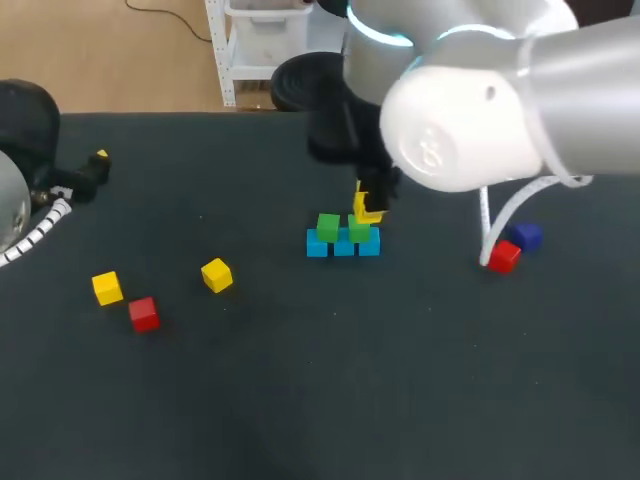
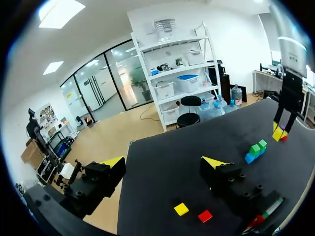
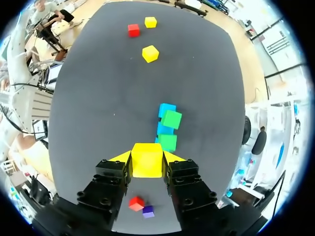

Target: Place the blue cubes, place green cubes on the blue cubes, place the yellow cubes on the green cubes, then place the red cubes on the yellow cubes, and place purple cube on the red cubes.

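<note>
Three blue cubes (image 1: 343, 246) lie in a row mid-table. Two green cubes (image 1: 328, 227) rest on top of them. My right gripper (image 1: 368, 210) hangs just above the right end of this stack, shut on a yellow cube (image 3: 147, 160). In the right wrist view the green cubes (image 3: 168, 142) lie just ahead of the held cube. Two more yellow cubes (image 1: 216, 274) (image 1: 107, 288) and a red cube (image 1: 144, 313) sit on the left of the table. Another red cube (image 1: 504, 256) touches a purple cube (image 1: 526, 236) on the right. My left gripper (image 2: 162, 164) is open and empty at the far left.
My left arm (image 1: 40, 190) rests by the table's left edge. The right arm's white cable (image 1: 490, 225) hangs down beside the red and purple cubes. The dark table (image 1: 320, 400) is bare along its front.
</note>
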Robot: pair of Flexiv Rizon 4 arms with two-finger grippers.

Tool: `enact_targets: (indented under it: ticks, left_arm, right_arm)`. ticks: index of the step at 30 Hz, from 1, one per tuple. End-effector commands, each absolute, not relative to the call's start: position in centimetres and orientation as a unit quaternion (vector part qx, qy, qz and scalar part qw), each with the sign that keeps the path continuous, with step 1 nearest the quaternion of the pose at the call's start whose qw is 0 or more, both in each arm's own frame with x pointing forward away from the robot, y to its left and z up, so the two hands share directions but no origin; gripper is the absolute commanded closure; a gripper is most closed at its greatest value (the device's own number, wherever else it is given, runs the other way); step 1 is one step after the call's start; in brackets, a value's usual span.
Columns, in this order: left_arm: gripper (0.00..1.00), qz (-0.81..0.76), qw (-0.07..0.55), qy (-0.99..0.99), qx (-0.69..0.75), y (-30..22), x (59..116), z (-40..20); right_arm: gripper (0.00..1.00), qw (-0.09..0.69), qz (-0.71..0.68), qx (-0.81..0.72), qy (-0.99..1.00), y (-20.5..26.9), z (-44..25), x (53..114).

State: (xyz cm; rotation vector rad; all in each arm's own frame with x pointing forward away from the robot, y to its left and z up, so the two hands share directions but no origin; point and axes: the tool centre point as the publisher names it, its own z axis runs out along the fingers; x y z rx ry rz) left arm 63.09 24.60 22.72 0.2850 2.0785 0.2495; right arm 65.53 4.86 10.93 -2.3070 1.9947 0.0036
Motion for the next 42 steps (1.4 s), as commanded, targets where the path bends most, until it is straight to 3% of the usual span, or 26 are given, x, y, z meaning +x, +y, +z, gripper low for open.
enact_targets:
  ticks: [1,25,42]
  left_arm:
    - [0.00,0.102,0.492,0.857,0.118,24.6,63.2,22.8]
    - [0.00,0.102,0.492,0.857,0.118,24.6,63.2,22.8]
    - [0.00,0.102,0.492,0.857,0.118,24.6,63.2,22.8]
  right_arm:
    - [1.00,0.036,0.003,-0.761,0.648,5.9,10.4,66.0]
    - [1.00,-0.001,0.000,-0.751,0.660,8.6,7.6,67.6]
    - [1.00,-0.008,-0.003,-0.729,0.685,8.0,6.4,68.8]
